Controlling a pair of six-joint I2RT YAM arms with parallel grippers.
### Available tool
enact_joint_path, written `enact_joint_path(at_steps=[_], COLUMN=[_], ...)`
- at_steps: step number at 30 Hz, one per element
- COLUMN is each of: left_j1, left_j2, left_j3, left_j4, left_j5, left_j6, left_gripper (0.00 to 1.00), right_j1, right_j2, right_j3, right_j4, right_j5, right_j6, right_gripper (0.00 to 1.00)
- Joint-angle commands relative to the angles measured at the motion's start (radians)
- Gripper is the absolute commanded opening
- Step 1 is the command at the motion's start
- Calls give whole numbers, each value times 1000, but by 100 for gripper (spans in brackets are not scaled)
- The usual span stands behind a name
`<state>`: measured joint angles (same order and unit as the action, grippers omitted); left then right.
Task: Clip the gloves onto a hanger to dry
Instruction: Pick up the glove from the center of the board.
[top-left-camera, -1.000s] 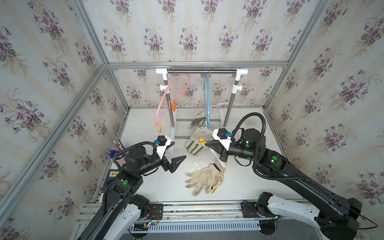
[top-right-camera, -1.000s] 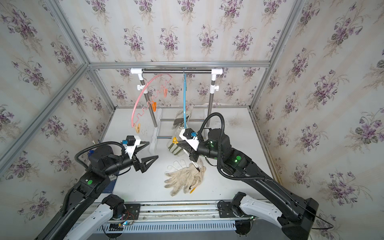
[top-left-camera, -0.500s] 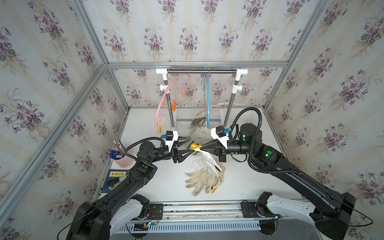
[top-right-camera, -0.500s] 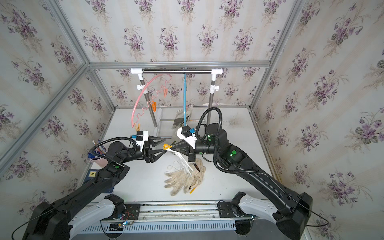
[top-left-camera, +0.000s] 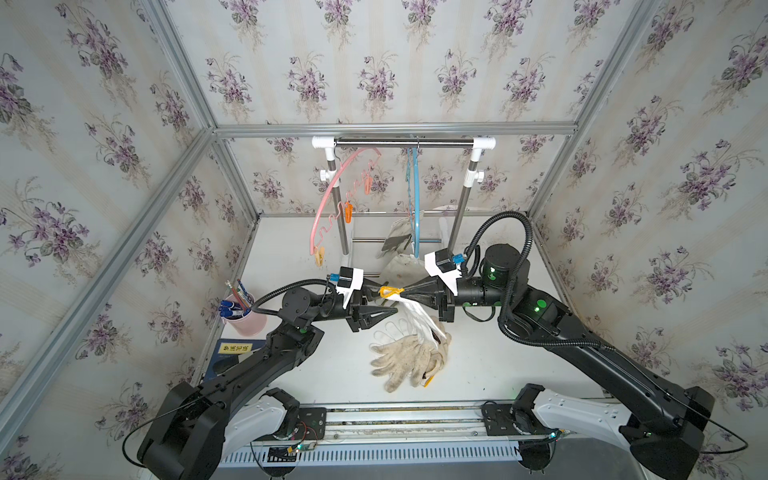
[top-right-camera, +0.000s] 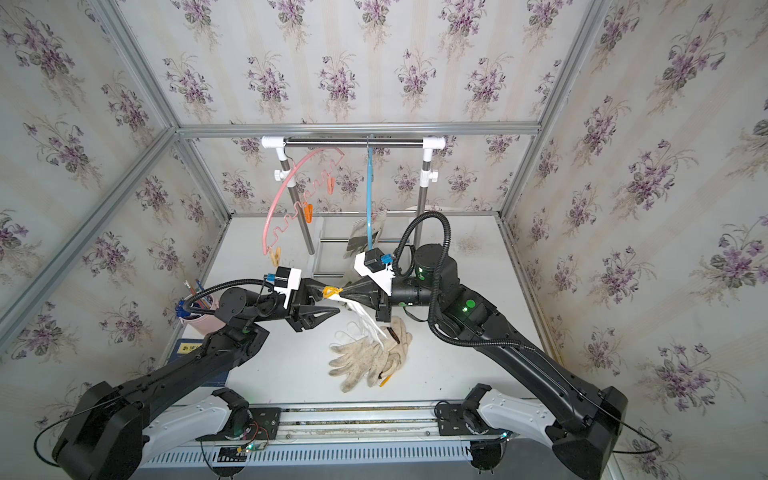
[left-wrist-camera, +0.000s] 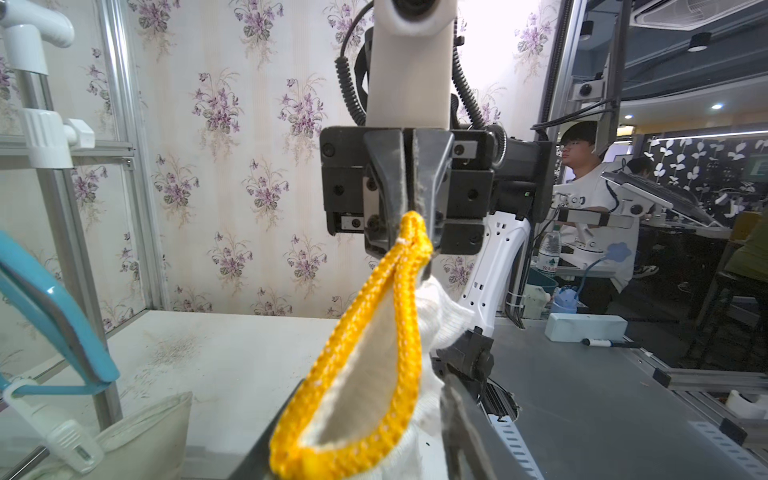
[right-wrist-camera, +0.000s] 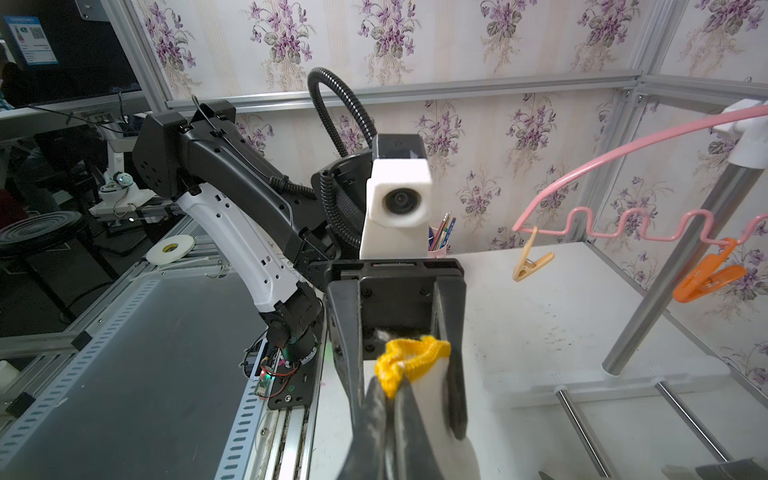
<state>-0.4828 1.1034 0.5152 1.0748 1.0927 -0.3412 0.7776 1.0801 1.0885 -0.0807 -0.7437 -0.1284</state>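
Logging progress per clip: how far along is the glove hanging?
Done: canvas gloves hang on the blue hanger. In hand: right end effector pinches the cuff of a white glove, left end effector open around it. Remaining: knit pile on the table; pink hanger clips empty.

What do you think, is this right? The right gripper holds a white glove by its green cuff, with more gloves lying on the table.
Not quite: the cuff is yellow, not green, as the left wrist view shows plainly. The rest stands: the right gripper holds the white glove by that cuff, with more gloves lying on the table.
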Motion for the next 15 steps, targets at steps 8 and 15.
enact_joint_path(at_steps=[8, 15], left_j1=[-36, -36], left_j2=[22, 32], left_j3=[13, -8], left_j4=[90, 102], left_j5=[-14, -71], left_j6=[-34, -38], left_gripper=[27, 20], right_j1=[-1, -3], right_j2=[23, 15], right_j3=[4, -1], right_j4=[5, -5], right_j5=[29, 59], right_j6=[-26, -54], right_gripper=[0, 0])
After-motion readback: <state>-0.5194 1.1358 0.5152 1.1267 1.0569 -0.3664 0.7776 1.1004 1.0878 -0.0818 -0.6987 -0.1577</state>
